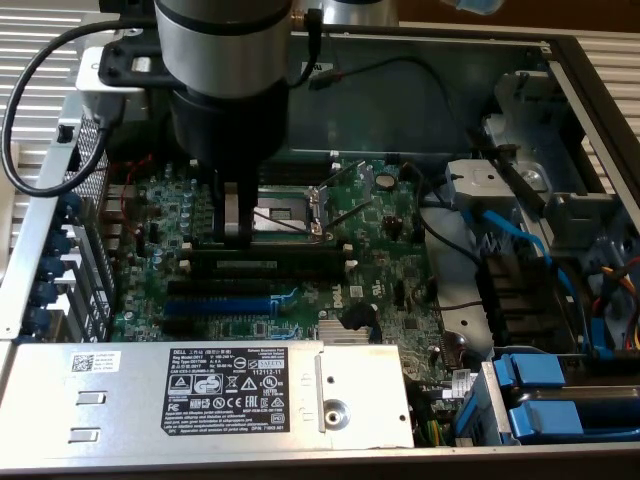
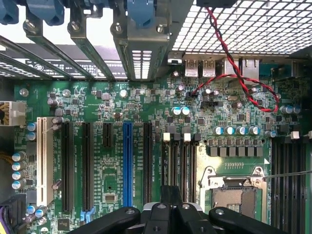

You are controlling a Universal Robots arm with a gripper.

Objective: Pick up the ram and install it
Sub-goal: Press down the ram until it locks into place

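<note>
1. To the exterior view's left of the gripper (image 1: 237, 235), a black cable (image 1: 35, 95) loops off the arm. Below it, a row of blue-tabbed card brackets (image 1: 60, 260) lines the case wall, well apart from the gripper.

2. The gripper hangs upright over the green motherboard (image 1: 165, 205), with its tip down at the memory slots. The wrist view shows the gripper (image 2: 171, 195) directly above the same slots. It is shut.

3. The ram (image 1: 275, 243) appears as a long dark strip standing on edge directly under the gripper tip. It lies along the slot position nearest the processor socket (image 1: 290, 212) and runs from the tip toward the exterior view's right. Whether it is fully seated cannot be told. The wrist view does not separate it from the slots.

4. Just on the near side of the gripper lie the black slots (image 1: 265, 268) with white end clips. The blue slot (image 1: 220, 303) is a couple of rows nearer the camera, close to the gripper but not touching it.

5. Nearer still, a metal cover with a white label (image 1: 200, 385) spans the front of the case.

6. To the exterior view's right of the gripper, beyond the socket, sits a coin cell (image 1: 385, 182).

7. Well apart on that side, blue cables (image 1: 520, 240) run down to blue drive latches (image 1: 540, 390).
</note>
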